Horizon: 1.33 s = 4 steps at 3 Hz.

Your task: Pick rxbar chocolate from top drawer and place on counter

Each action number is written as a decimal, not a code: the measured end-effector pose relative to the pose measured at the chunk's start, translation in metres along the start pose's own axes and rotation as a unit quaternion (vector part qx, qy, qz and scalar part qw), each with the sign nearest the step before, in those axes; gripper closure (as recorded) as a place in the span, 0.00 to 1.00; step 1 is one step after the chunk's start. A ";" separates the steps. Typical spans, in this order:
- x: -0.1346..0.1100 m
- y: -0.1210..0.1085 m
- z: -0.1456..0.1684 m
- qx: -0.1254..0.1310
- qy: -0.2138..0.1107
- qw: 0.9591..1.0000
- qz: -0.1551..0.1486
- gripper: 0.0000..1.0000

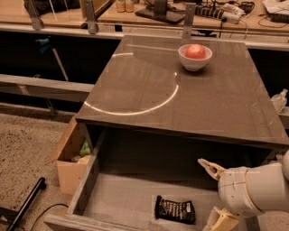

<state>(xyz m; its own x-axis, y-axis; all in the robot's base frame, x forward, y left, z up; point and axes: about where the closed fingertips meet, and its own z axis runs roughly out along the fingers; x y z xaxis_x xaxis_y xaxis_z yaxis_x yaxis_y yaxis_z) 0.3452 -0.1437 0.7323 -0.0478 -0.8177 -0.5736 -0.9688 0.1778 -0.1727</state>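
Observation:
The rxbar chocolate (175, 210), a flat black wrapper with white lettering, lies on the grey bottom of the open top drawer (118, 201), near its front. My gripper (212, 195) is at the lower right, over the drawer's right part, just right of the bar and not touching it. Its two cream fingers are spread apart, one finger (209, 168) above and one below. The glossy dark brown counter (149, 90) with a curved white light arc lies above the drawer.
A white bowl (195, 57) with a red apple stands at the counter's far end. A tan cardboard box (71, 155) sits on the floor left of the drawer. A black rod (26, 203) lies at the lower left. A light wooden desk (135, 13) runs behind.

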 end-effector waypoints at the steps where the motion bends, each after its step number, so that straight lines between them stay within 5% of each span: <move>1: -0.003 -0.013 0.006 0.016 0.001 1.000 0.003 0.00; 4: -0.006 -0.035 0.046 0.037 -0.031 0.999 -0.017 0.00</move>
<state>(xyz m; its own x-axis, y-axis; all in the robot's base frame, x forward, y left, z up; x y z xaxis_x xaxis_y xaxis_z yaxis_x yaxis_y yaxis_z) 0.3902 -0.1201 0.7049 0.0027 -0.7891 -0.6143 -0.9489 0.1918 -0.2505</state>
